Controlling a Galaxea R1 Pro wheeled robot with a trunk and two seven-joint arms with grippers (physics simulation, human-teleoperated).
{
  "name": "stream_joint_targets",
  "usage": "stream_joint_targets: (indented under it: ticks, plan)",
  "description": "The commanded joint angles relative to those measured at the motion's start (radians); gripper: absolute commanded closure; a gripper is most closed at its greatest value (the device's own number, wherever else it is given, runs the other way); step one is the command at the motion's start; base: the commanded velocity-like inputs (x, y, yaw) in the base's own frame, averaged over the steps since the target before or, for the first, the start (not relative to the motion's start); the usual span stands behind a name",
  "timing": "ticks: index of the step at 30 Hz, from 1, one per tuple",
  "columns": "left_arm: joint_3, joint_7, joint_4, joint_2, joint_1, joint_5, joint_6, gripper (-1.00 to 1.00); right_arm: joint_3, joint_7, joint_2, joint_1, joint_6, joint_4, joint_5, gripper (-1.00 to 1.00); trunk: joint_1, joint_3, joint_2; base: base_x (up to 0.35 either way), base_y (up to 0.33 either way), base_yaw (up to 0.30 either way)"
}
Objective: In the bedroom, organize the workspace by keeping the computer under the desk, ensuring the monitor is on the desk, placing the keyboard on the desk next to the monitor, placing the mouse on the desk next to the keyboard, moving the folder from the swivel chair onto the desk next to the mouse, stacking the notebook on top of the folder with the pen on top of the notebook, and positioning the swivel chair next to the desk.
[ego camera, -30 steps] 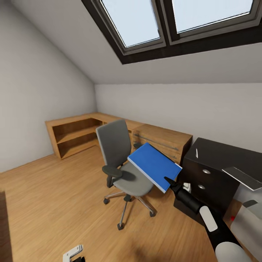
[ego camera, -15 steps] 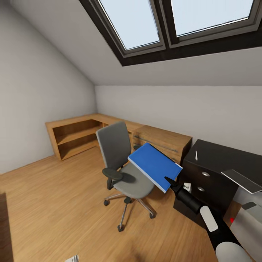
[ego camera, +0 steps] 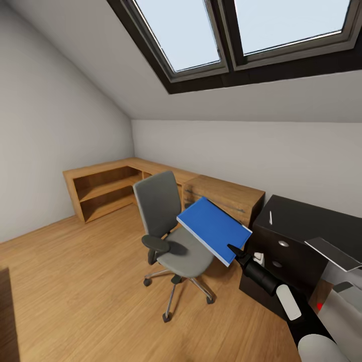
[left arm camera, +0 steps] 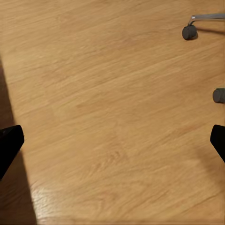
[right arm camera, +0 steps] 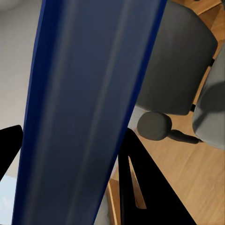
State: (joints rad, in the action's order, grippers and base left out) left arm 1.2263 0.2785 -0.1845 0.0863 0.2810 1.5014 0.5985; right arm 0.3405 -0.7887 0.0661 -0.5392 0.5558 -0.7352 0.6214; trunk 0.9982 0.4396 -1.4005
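Nothing but the head camera and left gripper shifts since a second ago; right gripper stays clamped on the blue folder, tilted above the swivel chair beside the desk (pen apparently there). Left gripper gapes over floor.

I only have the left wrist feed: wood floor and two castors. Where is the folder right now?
Observer: The folder is held up in the air by the right gripper, tilted, above the swivel chair seat.
Operator: Is the desk within view for a drop?
Observer: Yes, the desk stands to the right of the chair, its black top showing in the head view.
Operator: Anything already on that desktop?
Observer: The pen lies near its left end, and the notebook sits further right.
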Motion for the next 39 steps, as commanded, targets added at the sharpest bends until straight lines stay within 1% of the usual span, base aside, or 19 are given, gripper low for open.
stream_joint_targets:
  ticks: [1, 2, 4, 7, 11, 16, 18, 19, 22, 25, 26, 27, 28, 30, 32, 33, 36, 38, 39]
  plan:
    - [0.009, 0.010, -0.002, 0.001, -0.001, 0.003, 0.002, -1.00, 0.002, -0.001, 0.000, -0.001, 0.007, 0.000, 0.004, 1.00, -0.004, -0.002, 0.007, 0.000, 0.000, 0.000]
    - [0.009, 0.010, 0.018, 0.001, -0.029, 0.003, 0.001, -1.00, 0.002, -0.001, 0.000, -0.001, 0.007, 0.000, 0.004, 1.00, -0.008, -0.005, 0.014, 0.000, 0.000, 0.000]
    - [0.009, 0.011, 0.034, 0.001, -0.048, 0.003, 0.002, -1.00, 0.002, -0.001, 0.000, -0.001, 0.007, 0.000, 0.004, 1.00, -0.015, -0.012, 0.028, 0.000, 0.000, 0.000]
    - [0.009, 0.011, 0.044, -0.003, -0.061, 0.003, 0.003, -1.00, 0.002, 0.000, 0.000, -0.001, 0.007, 0.000, 0.004, 1.00, -0.027, -0.021, 0.049, 0.000, 0.000, 0.000]
    - [0.009, 0.011, 0.045, -0.003, -0.062, 0.003, -0.001, -1.00, 0.002, 0.000, 0.000, -0.001, 0.007, 0.000, 0.004, 1.00, -0.042, -0.033, 0.077, 0.000, 0.000, 0.000]
    - [0.009, 0.014, 0.045, -0.010, -0.063, 0.003, -0.006, -1.00, 0.002, 0.001, -0.001, -0.001, 0.007, -0.003, 0.004, 1.00, -0.042, -0.034, 0.077, 0.000, 0.000, -0.093]
    - [0.008, 0.016, 0.045, -0.019, -0.062, 0.003, -0.010, -1.00, 0.002, 0.002, -0.001, -0.001, 0.008, -0.015, 0.004, 1.00, -0.042, -0.035, 0.077, 0.000, 0.000, -0.227]
    - [0.007, 0.018, 0.045, -0.030, -0.063, 0.003, -0.012, -1.00, 0.001, 0.007, -0.004, -0.001, 0.009, -0.030, 0.004, 1.00, -0.042, -0.035, 0.077, 0.000, 0.000, -0.274]
    - [0.007, 0.018, 0.045, -0.035, -0.063, 0.003, -0.014, -1.00, 0.000, 0.013, -0.005, -0.001, 0.010, -0.070, 0.003, 1.00, -0.042, -0.037, 0.077, 0.000, 0.000, -0.274]
    - [0.007, 0.018, 0.045, -0.046, -0.063, 0.003, -0.017, -1.00, -0.002, 0.060, -0.009, -0.001, 0.008, -0.140, -0.001, 1.00, -0.042, -0.039, 0.077, 0.000, 0.000, -0.268]
    - [0.007, 0.018, 0.045, -0.049, -0.063, 0.003, -0.017, -1.00, -0.002, 0.093, -0.011, -0.001, 0.008, -0.174, -0.001, 1.00, -0.042, -0.039, 0.077, 0.000, 0.000, -0.266]
    - [0.008, 0.018, 0.045, -0.059, -0.063, 0.004, -0.022, -1.00, 0.003, 0.165, -0.013, -0.001, 0.008, -0.278, 0.006, 1.00, -0.042, -0.040, 0.077, 0.000, 0.000, -0.253]
    - [0.007, 0.018, 0.045, -0.060, -0.063, 0.005, -0.024, -1.00, 0.004, 0.170, -0.013, -0.001, 0.008, -0.286, 0.006, 1.00, -0.042, -0.040, 0.077, 0.000, 0.000, -0.246]
    - [0.007, 0.016, 0.046, -0.065, -0.063, 0.005, -0.030, -1.00, 0.027, 0.213, -0.019, -0.001, 0.008, -0.313, 0.019, 1.00, -0.042, -0.041, 0.077, 0.000, 0.000, -0.225]
    - [0.007, 0.015, 0.046, -0.066, -0.063, 0.004, -0.030, -1.00, 0.042, 0.234, -0.023, -0.001, 0.007, -0.316, 0.027, 1.00, -0.042, -0.043, 0.077, 0.000, 0.000, -0.217]
    - [0.007, 0.014, 0.045, -0.066, -0.063, 0.004, -0.030, -1.00, 0.069, 0.256, -0.027, -0.001, 0.007, -0.317, 0.040, 1.00, -0.042, -0.043, 0.077, 0.000, 0.000, -0.215]
    - [0.008, 0.017, 0.045, -0.074, -0.063, 0.002, -0.027, -1.00, 0.101, 0.275, -0.031, -0.001, 0.010, -0.318, 0.061, 1.00, -0.042, -0.046, 0.077, 0.000, 0.000, -0.215]
    - [0.008, 0.018, 0.045, -0.084, -0.063, -0.002, -0.027, -1.00, 0.120, 0.284, -0.026, -0.001, 0.016, -0.319, 0.073, 1.00, -0.042, -0.047, 0.077, 0.000, 0.000, -0.214]
    - [0.008, 0.018, 0.045, -0.086, -0.063, -0.003, -0.027, -1.00, 0.124, 0.285, -0.024, 0.000, 0.016, -0.319, 0.074, 1.00, -0.042, -0.048, 0.077, 0.000, 0.000, -0.214]
